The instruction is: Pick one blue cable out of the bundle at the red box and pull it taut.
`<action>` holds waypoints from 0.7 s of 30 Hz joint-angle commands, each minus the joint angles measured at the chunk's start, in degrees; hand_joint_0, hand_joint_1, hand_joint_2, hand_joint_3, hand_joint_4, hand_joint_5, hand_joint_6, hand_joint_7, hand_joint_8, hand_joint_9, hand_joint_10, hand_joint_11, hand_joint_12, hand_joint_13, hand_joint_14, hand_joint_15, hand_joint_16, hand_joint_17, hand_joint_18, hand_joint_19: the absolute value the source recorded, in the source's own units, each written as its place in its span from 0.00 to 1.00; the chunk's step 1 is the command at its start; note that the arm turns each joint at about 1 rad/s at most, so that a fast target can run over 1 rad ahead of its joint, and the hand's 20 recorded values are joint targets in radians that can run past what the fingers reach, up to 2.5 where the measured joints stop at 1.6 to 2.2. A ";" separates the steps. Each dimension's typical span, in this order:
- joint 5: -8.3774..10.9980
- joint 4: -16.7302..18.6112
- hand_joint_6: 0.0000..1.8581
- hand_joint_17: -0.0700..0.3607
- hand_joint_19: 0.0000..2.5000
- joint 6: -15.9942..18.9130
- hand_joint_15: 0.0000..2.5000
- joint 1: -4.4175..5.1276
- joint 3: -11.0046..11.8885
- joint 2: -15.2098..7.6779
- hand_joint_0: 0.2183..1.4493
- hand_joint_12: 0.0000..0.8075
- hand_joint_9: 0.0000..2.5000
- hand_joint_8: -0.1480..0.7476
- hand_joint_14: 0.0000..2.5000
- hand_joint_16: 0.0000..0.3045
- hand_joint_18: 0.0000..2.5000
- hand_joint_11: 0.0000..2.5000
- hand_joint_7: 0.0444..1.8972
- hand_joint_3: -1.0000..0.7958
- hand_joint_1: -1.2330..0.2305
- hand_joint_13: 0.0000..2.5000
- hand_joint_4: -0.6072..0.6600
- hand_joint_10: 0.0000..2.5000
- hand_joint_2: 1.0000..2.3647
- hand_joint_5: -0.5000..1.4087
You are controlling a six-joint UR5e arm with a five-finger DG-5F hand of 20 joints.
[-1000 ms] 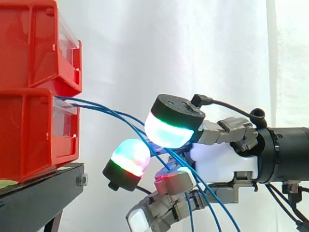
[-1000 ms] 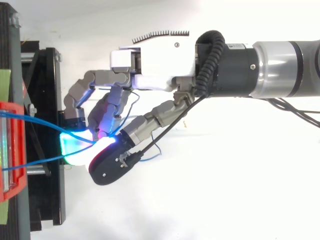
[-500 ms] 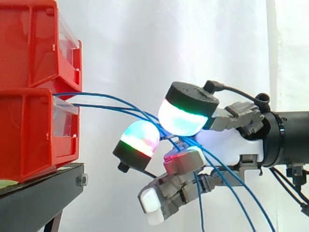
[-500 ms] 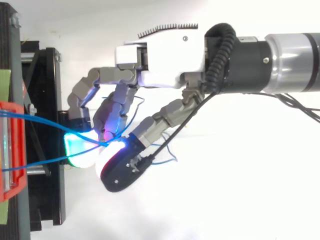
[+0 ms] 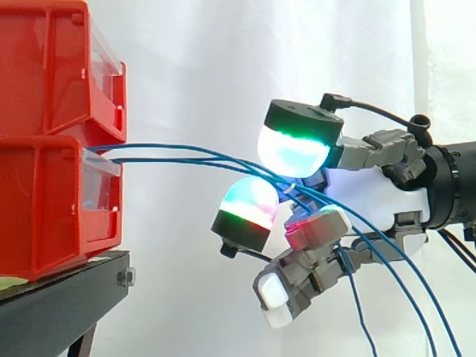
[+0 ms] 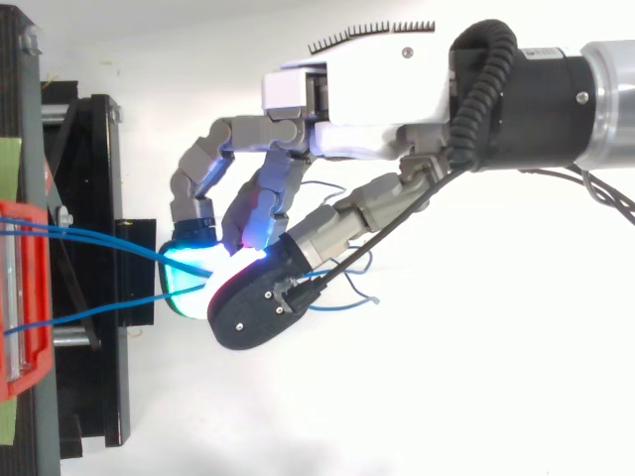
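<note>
In the right half of the side view, the hand (image 5: 372,201) has its fingers curled. Two glowing fingertips (image 5: 294,149) are pressed together on the blue cables (image 5: 171,159) where these meet at the centre of the frame. The top view shows the same pinch, with the hand (image 6: 367,99) reaching in from the upper right and its pads closed at the centre.

Compared with a second ago, the hand sits further right and a little higher, well apart from the red box (image 5: 44,208) at the left edge. The cables sagged in a downward curve then and now run nearly level from the box's front opening to the pads. That suggests the pull is well under way and the slack on the box side is almost gone.

The top view shows two strands (image 6: 99,238) leaving the box and converging at the pads, so the grip probably holds more than one cable (the pads hide the contact itself). Past the hand, the cables trail loosely towards the lower right corner.

A second red bin (image 5: 52,67) is stacked on the box, and both rest on the black stand (image 5: 59,297) before the white curtain (image 5: 193,74). No writing can be read anywhere, and the pale green patch (image 5: 11,282) on the stand looks blank.
</note>
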 commanded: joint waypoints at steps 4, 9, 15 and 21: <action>0.03 -1.21 0.48 0.46 0.13 0.20 0.17 -0.16 -0.01 0.27 0.31 0.50 0.47 0.63 0.00 0.19 0.24 0.47 0.47 0.43 0.31 0.34 0.60 0.00 0.01 0.20; 0.12 -1.21 0.48 0.46 0.12 0.29 0.17 -0.16 0.08 0.19 0.33 0.50 0.48 0.64 0.01 0.18 0.26 0.48 0.50 0.46 0.26 0.35 0.58 0.00 0.01 0.20; 0.21 -1.30 0.48 0.46 0.10 0.12 0.16 -0.25 0.70 0.27 0.41 0.50 0.48 0.64 0.01 0.18 0.26 0.47 0.58 0.42 0.18 0.35 0.54 0.00 0.01 0.20; 0.03 -1.65 0.48 0.46 0.08 -0.06 0.15 -0.42 1.58 0.19 0.45 0.48 0.45 0.61 0.00 0.18 0.26 0.47 0.54 0.28 0.17 0.33 0.48 0.00 0.00 0.19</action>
